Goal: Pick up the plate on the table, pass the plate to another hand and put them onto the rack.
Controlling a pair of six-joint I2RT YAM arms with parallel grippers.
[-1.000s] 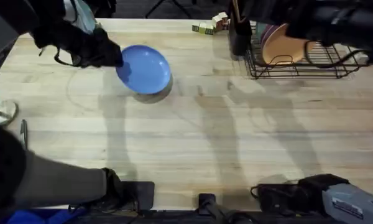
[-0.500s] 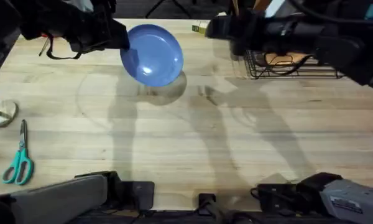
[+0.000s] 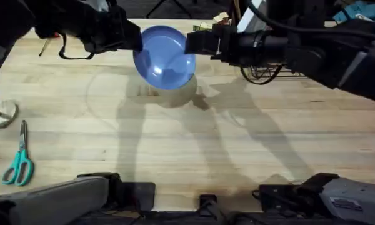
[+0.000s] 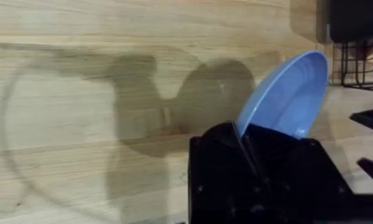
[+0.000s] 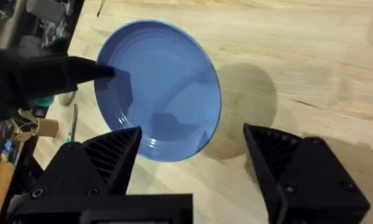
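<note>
A robotics lab or test bench rather than a home kitchen. Two black robot arms work over a pale wooden plank table, with kitchen props set out: a black wire dish rack, teal-handled scissors and small blocks at the far edge.

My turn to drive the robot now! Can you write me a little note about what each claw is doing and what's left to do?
Left gripper: shut on the plate's rim, holding it above the table.
Right gripper: open, close to the plate's far edge, not gripping.
Rack: at the table's far right, with an orange plate in it.
Done: plate picked up.
Left: right gripper takes the plate, left lets go, plate goes into the rack.
</note>
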